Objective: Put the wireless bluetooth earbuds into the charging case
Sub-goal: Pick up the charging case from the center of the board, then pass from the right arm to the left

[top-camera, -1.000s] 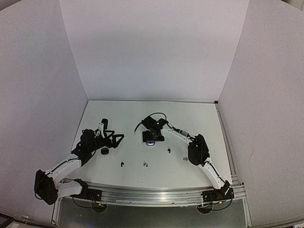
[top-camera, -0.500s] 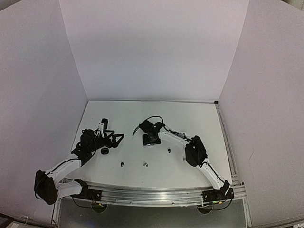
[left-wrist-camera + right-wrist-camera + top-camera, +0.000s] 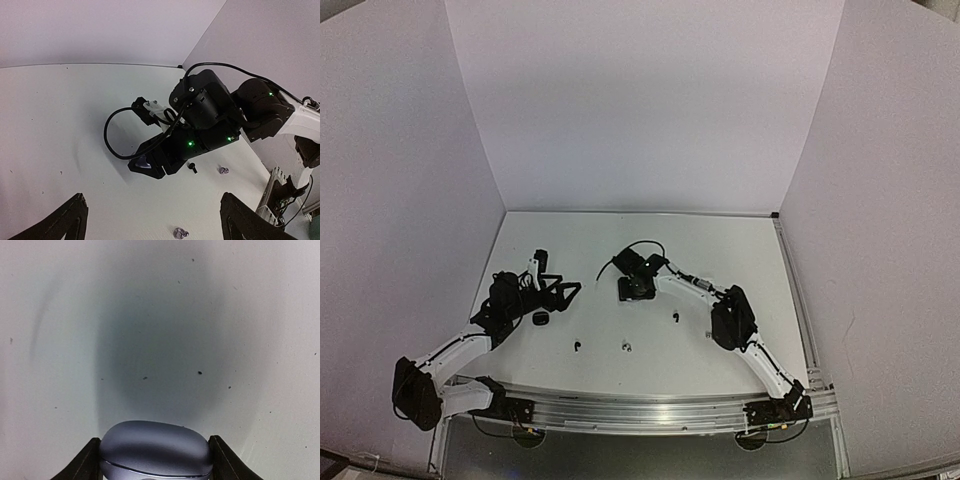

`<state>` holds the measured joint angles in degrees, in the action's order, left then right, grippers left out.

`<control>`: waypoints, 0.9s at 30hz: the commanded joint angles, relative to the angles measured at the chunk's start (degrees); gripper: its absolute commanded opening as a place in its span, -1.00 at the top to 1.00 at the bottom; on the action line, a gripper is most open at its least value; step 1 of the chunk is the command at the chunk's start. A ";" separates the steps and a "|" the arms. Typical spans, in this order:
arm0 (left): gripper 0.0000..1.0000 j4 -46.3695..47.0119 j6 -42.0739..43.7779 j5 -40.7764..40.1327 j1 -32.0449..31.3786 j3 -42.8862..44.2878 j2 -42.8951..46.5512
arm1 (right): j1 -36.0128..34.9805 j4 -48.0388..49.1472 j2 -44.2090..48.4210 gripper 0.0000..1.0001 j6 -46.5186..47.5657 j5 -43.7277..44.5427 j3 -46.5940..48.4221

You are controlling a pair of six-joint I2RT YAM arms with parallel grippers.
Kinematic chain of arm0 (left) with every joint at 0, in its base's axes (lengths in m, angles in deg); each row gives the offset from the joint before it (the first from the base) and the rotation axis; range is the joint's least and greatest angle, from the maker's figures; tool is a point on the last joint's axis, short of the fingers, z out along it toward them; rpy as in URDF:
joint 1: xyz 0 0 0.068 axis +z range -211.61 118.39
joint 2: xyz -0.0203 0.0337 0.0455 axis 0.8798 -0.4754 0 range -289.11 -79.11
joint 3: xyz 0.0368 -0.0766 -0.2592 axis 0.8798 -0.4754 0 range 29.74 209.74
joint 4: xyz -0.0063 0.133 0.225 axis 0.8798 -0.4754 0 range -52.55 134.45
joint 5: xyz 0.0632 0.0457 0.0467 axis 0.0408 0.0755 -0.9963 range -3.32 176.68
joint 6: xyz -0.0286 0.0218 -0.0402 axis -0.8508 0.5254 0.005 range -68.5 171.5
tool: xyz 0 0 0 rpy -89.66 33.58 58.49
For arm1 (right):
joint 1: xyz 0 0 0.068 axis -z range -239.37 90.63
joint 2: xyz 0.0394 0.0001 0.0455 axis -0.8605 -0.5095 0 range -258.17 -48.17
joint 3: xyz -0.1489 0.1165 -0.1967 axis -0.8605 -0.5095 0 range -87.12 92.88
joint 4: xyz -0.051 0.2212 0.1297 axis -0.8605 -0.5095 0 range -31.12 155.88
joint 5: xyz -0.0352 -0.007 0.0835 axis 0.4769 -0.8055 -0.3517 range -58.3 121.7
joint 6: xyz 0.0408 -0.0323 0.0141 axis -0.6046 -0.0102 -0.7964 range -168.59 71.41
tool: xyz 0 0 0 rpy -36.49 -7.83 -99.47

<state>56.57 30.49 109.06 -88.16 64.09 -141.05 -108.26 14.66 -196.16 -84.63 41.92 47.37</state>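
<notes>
White table (image 3: 750, 260), two arms. R gripper (image 3: 156, 462), mid-table, has its jaws closed against both sides of a grey case (image 3: 155, 442). L gripper (image 3: 155, 215), at table's left, is wide open w/ nothing between its jaws; tiny loose buds (image 3: 626, 347) lie nearer the arm bases.

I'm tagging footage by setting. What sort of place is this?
Probably a robotics lab booth: plain white panels wall in a white table, with two robot arms bolted to a metal rail at its near edge.

White table (image 3: 745, 245), speckled; white panels (image 3: 640, 100) on three sides; aluminium rail (image 3: 640, 412) along near edge.
</notes>
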 commanded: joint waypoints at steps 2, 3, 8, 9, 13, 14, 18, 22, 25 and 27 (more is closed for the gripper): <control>-0.77 4.31 0.32 1.46 0.27 -0.04 0.63 | -0.05 9.52 12.73 0.22 -2.31 0.16 1.81; -0.76 5.67 0.29 1.80 0.23 -0.24 0.86 | -0.24 12.23 14.77 0.22 -2.64 1.26 0.55; -0.75 16.95 -0.47 4.73 0.05 -0.89 0.22 | -2.72 27.27 25.82 0.27 -2.50 6.24 -7.91; -0.76 19.35 -0.71 5.11 -0.01 -0.65 -0.49 | -3.38 30.24 27.50 0.30 -2.05 7.19 -9.22; -0.83 28.25 -0.84 5.73 -0.20 2.29 -4.04 | -7.05 37.65 30.80 0.31 1.91 11.22 -10.58; -0.84 30.06 -1.07 5.73 -0.26 3.43 -4.92 | -8.00 39.11 31.16 0.32 3.09 12.14 -10.42; -0.87 37.17 -1.50 5.49 -1.24 6.84 -7.15 | -11.00 43.78 31.95 0.35 5.01 13.68 -9.78; -0.85 42.56 0.96 2.84 -2.01 8.34 -7.88 | -13.29 47.71 31.73 0.35 6.37 14.85 -9.25; -0.84 46.50 3.44 2.60 -2.37 8.61 -7.90 | -14.59 50.20 31.54 0.35 7.41 15.35 -9.07; -0.82 48.53 4.68 2.86 -2.49 8.78 -7.98 | -15.04 51.77 31.19 0.35 7.56 15.25 -8.98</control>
<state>96.04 31.58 112.63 -90.22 70.28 -148.81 -122.52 59.25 -164.33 -79.00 54.87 37.78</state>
